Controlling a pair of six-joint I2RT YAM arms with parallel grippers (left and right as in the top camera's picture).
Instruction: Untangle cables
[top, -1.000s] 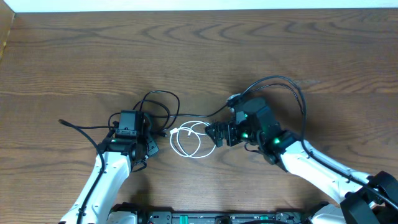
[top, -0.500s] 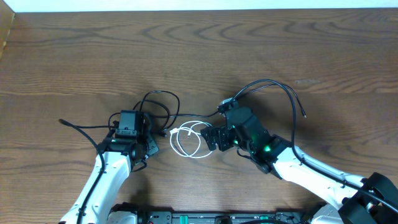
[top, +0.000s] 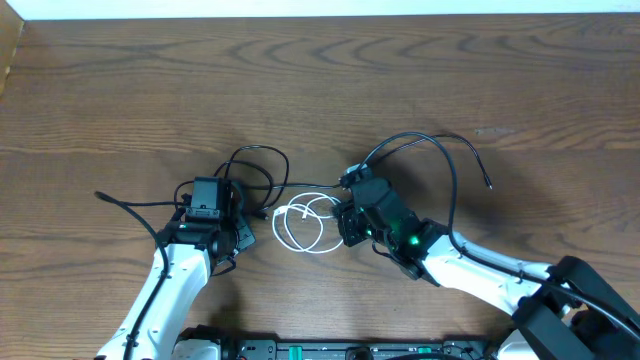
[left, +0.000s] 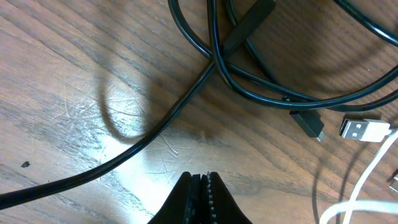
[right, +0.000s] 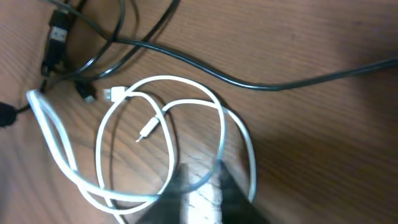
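The white cable lies in loose loops at the table's middle, its plugs showing in the right wrist view. The thin black cables loop and cross just left of it and trail off to the right. My right gripper sits at the right edge of the white loops. Its blurred fingers are closing on a strand of the white cable. My left gripper is at the black tangle. It is shut with nothing in it, just short of a black cable.
The table is dark wood, with a pale edge along the far side. A black plug and a white USB plug lie side by side to the right of my left gripper.
My right gripper has moved left onto the white loops and nearly closed from wide open. The black cable behind it has shifted left with the arm. The left arm has not moved.
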